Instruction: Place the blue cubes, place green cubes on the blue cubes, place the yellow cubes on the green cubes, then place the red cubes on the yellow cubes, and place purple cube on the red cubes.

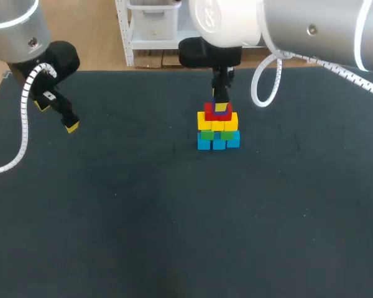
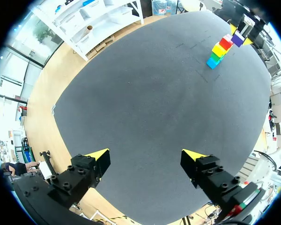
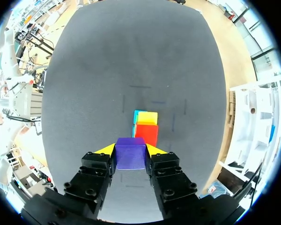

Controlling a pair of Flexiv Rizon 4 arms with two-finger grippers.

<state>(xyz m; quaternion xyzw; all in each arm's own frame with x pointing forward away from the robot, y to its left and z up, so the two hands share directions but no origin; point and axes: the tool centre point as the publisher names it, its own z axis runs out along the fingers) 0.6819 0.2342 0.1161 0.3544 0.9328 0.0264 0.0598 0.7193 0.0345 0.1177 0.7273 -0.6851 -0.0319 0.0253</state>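
- My right pincer [image 3: 130, 149] is closed on the purple cube [image 3: 130, 158], with one yellow-tipped finger pressing each side. The cube hangs at the top of the tower [image 1: 217, 127], just above the red cubes [image 3: 146, 133]. I cannot tell whether it touches them yet.
- The tower stands near the middle of the dark bench [image 1: 174, 217]. It has blue cubes [image 1: 204, 143] at the base, then green cubes [image 1: 207, 134], then yellow cubes [image 1: 231, 121], with red on top.
- First risk: from my right wrist, the purple cube looks offset from the red layer and sits nearer to me than the red face. If I let go while it is off centre, it would probably tip over an edge and drop to the bench.
- Second risk: pressing down too hard, or at a slant, could shove the red layer sideways. The layers look like loose cubes set side by side, so I judge that one nudge could topple several.
- Third risk: opening my fingers unevenly could drag the cube. Lifting away before both fingers are clear could catch it and pull it off.
- My left pincer [image 2: 145, 157] is wide open and holds nothing. It hangs over the bench's left side, well apart from the tower, so I expect no collision from it.
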